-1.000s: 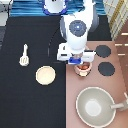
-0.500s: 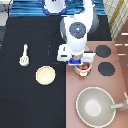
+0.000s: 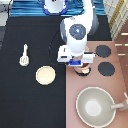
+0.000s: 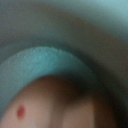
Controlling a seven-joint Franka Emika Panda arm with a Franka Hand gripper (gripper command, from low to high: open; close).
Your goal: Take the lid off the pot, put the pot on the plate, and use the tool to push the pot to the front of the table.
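Observation:
My gripper (image 3: 80, 64) hangs low over the left side of the brown stove panel (image 3: 74, 102), right above the small pink-tan pot (image 3: 84, 70). Only slivers of the pot show around the hand. The lid cannot be made out apart from the pot under the hand. The lower part of the wrist view is filled by a very close pinkish-tan surface (image 4: 55, 106) with a small red spot. The cream-beige plate (image 3: 45, 75) lies bare on the black table (image 3: 25, 107), left of the gripper. The cream-white spatula (image 3: 24, 55) lies further left, handle toward the exterior view's top.
A large grey pan (image 3: 96, 106) with a long handle sits on the stove at the exterior view's bottom right. Two black burners (image 3: 103, 51) (image 3: 106, 68) show to the right of the gripper. The robot base stands at the top.

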